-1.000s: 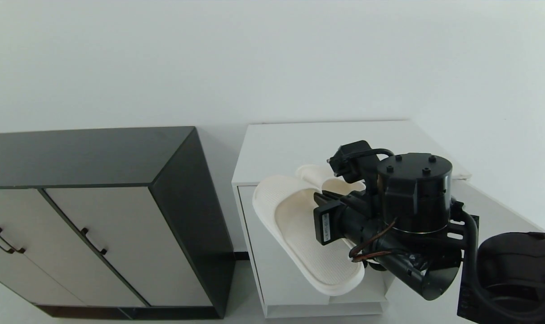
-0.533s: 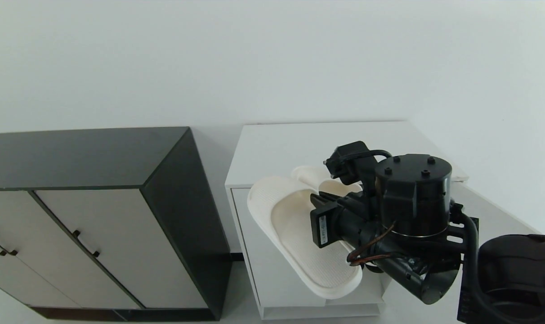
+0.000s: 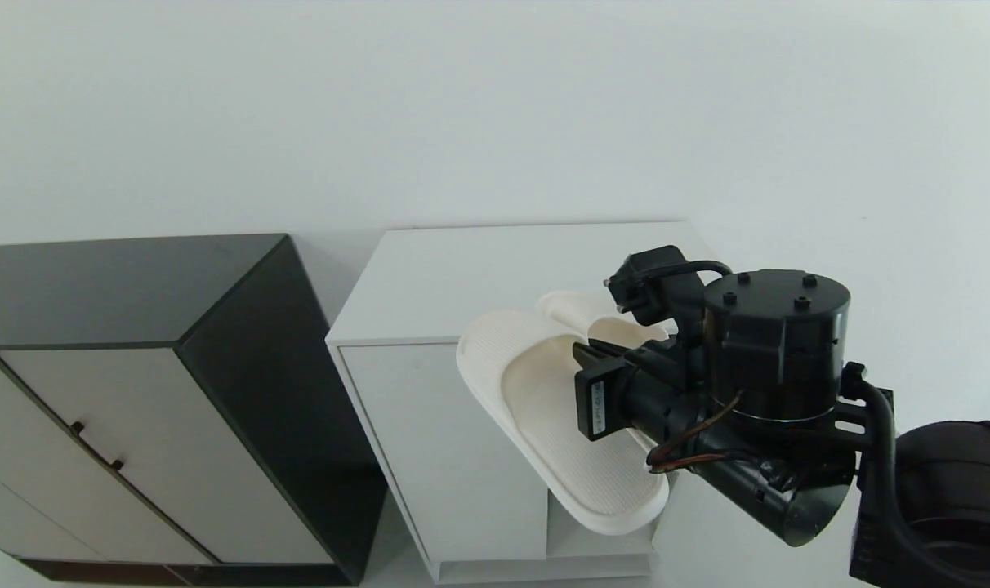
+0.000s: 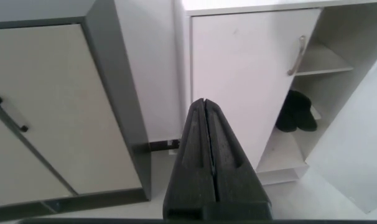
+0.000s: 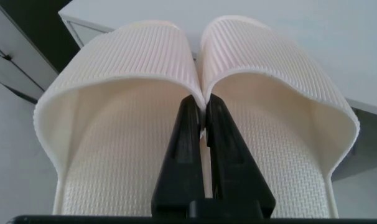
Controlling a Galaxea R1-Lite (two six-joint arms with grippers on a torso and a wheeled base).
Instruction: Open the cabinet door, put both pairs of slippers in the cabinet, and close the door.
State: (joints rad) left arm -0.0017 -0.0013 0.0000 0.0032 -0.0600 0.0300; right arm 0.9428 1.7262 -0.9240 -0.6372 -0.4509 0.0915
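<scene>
The white slippers (image 5: 120,124) are held as a pair by the right end effector (image 5: 205,106), whose fingers are clamped together on the two inner strap edges where the slippers meet. The pair is carried in the air in front of the white cabinet (image 3: 430,433), level with its top edge and toward its right half. The slippers' long axis is seen to run in line with the fingers, toes leading away from the wrist and heels hanging lower.

The left end effector (image 4: 204,109) is pressed together on nothing and is pointed at the cabinet's front. Beside the panel with the handle (image 4: 296,55), an open compartment is seen, with a dark pair (image 4: 296,112) already on a lower shelf (image 4: 282,152). The pale panel at the far side is probably the swung door, though this is not certain. A black cabinet (image 3: 136,286) stands to the left.

The open compartment is judged to lie ahead of and below the held pair, so the right arm is the nearer one, and a toes-first lowering seems called for.
</scene>
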